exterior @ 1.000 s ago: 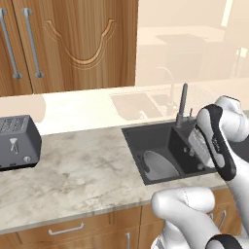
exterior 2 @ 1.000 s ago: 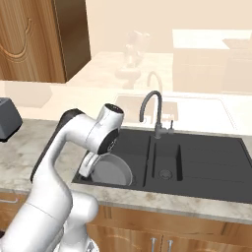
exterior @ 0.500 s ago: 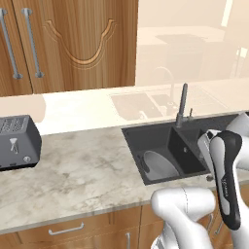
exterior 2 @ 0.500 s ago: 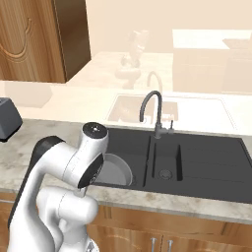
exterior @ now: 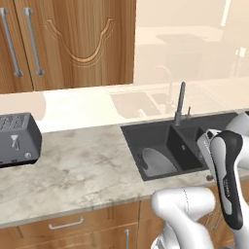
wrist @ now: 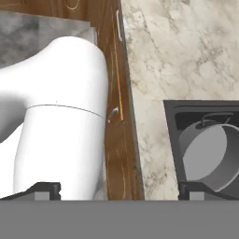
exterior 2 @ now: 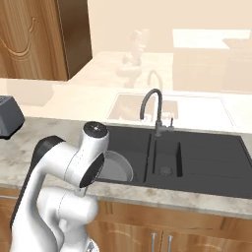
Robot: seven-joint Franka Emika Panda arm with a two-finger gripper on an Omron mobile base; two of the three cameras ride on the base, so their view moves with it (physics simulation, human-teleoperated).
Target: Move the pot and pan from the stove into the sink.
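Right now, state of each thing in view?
pot: on its side in the left basin of the sink, empty, nothing holding it.
gripper: fingers wide apart, holding nothing.
faucet: no water running.
toaster: slots empty.

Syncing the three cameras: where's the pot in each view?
Left base view: pot in the sink's left basin, right of centre.
Right base view: pot in the left basin, partly behind the arm.
Hand view: pot at the right edge.
Shared landmark: the sink's black rim.
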